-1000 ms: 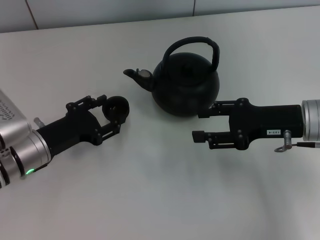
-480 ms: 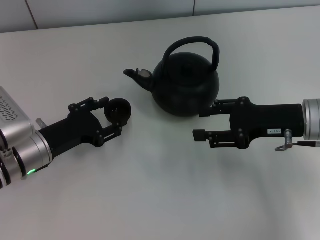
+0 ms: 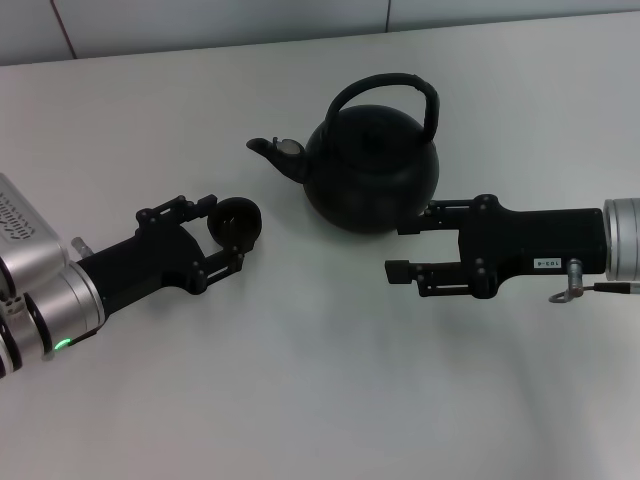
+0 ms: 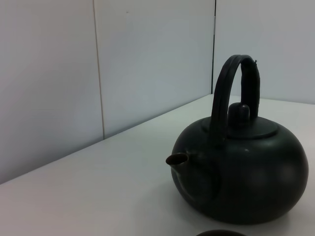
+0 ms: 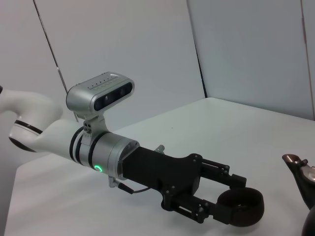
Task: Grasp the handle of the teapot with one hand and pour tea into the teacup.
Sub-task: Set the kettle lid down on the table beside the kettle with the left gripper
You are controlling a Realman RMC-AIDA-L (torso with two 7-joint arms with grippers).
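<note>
Nothing moved; left claw (image 3: 228, 232) still grips teacup (image 3: 238, 221).

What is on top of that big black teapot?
On the teapot sit a lid with a small knob and the arched handle over it. Whether tea is inside cannot be seen; the lid covers it.

Bare tabletop (image 3: 300, 380) lies between the two tools. The right tool (image 3: 398, 248), jaws spread, sits just beside the teapot (image 3: 372, 170); the arched handle (image 3: 395, 88) above is unobstructed.
</note>
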